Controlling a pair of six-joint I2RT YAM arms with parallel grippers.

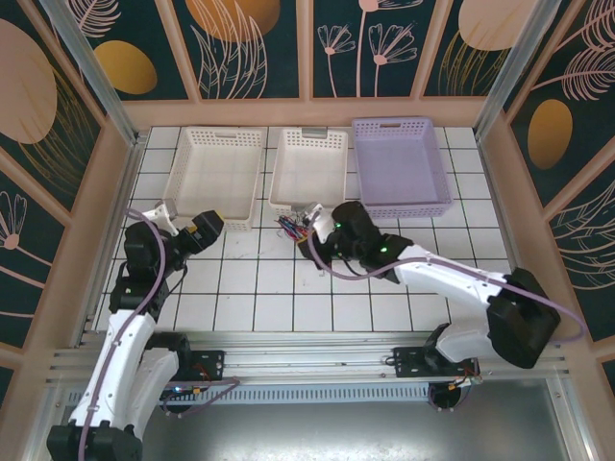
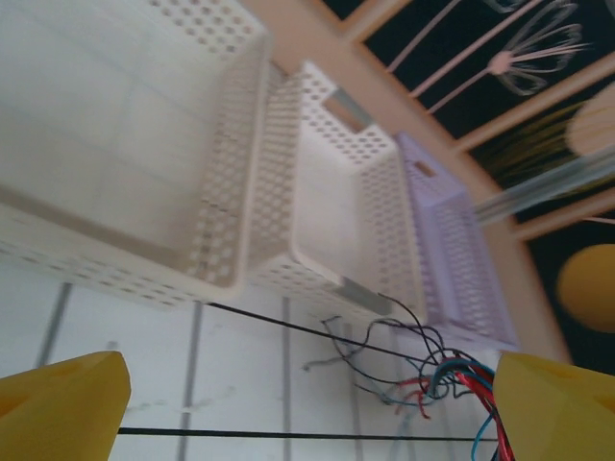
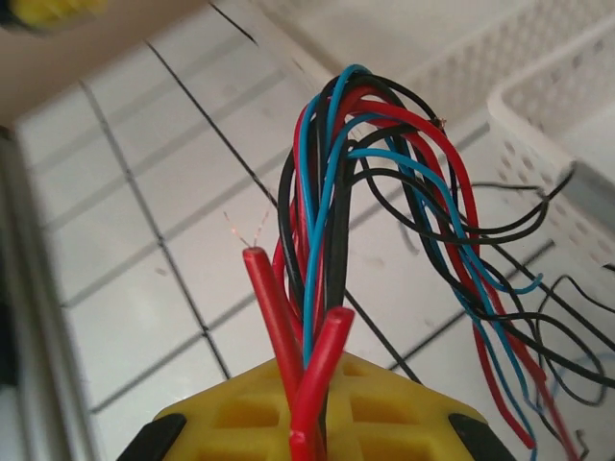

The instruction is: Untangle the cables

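The cables are a tangle of thin red, blue and black wires held up above the white tiles, just in front of the middle basket. My right gripper is shut on them. In the right wrist view its yellow fingers pinch the bundle of cables, which arches up and falls away to the right. My left gripper hangs open further left, apart from the tangle. The left wrist view has the wide-apart yellow fingertips at the bottom corners, the cables near the right one, and a black tile seam crossing between them.
Three baskets stand in a row at the back: a white one, a smaller white one and a lilac one. Wooden walls close in both sides. Bare tiles lie in front of the arms.
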